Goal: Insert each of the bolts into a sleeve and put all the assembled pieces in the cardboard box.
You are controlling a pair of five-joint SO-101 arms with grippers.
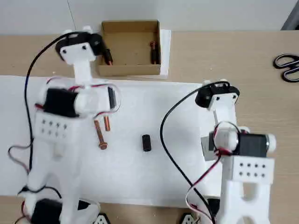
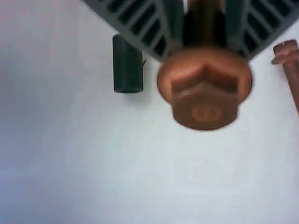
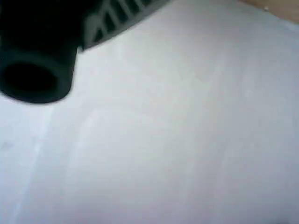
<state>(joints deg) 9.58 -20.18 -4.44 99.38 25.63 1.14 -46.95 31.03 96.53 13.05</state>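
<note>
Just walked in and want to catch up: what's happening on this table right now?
Two robot arms are pairing bolts with sleeves. The left end effector grips a copper bolt above the white sheet. The right end effector seems to hold a black sleeve. A loose bolt and a spare sleeve lie on the sheet. The cardboard box already has two finished pieces inside.

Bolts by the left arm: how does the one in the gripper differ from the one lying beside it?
The gripped bolt is clamped by the left gripper, head towards the wrist camera; the loose bolt lies flat on the white sheet, untouched. Both are copper-coloured with flanged heads.
</note>
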